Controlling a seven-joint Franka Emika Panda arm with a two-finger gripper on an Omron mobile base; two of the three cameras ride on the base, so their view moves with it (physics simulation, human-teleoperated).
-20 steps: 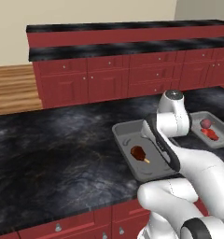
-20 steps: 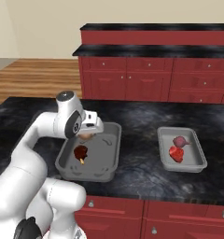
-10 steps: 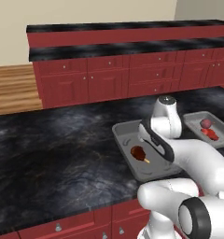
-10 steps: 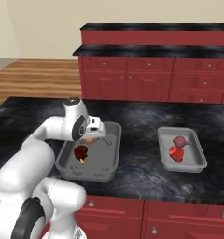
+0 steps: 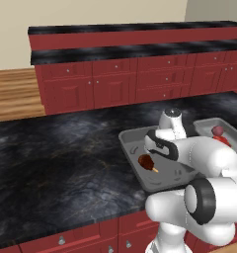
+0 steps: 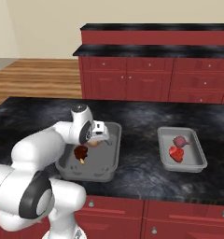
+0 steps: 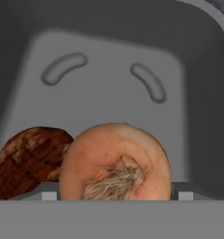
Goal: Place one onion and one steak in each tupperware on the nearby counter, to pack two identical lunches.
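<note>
My gripper [image 6: 97,137] hangs low inside the larger, darker grey tupperware [image 6: 115,155], shut on the orange-brown onion [image 6: 94,143]. In the hand view that onion [image 7: 116,161] sits between the fingertips, just above the tupperware floor [image 7: 109,84]. Beside it lies the dark reddish-brown steak [image 7: 30,161], which also shows in both base views [image 6: 80,152] [image 5: 146,162]. To the right, the small light grey tupperware [image 6: 200,156] holds the purplish onion [image 6: 180,141] and the bright red steak [image 6: 176,153]. Both containers stand on the black marbled counter [image 6: 142,116].
A long two-tiered red cabinet run [image 6: 151,74] stands behind the counter, across a strip of wooden floor [image 6: 39,79]. The counter's left half [image 5: 66,158] is bare stone. My own arm [image 5: 204,158] covers part of the large tupperware in the left base view.
The hand has carried the orange-brown onion a little farther over the larger tupperware and lower into it, and the arm's elbow has swung round. The other food has not moved.
</note>
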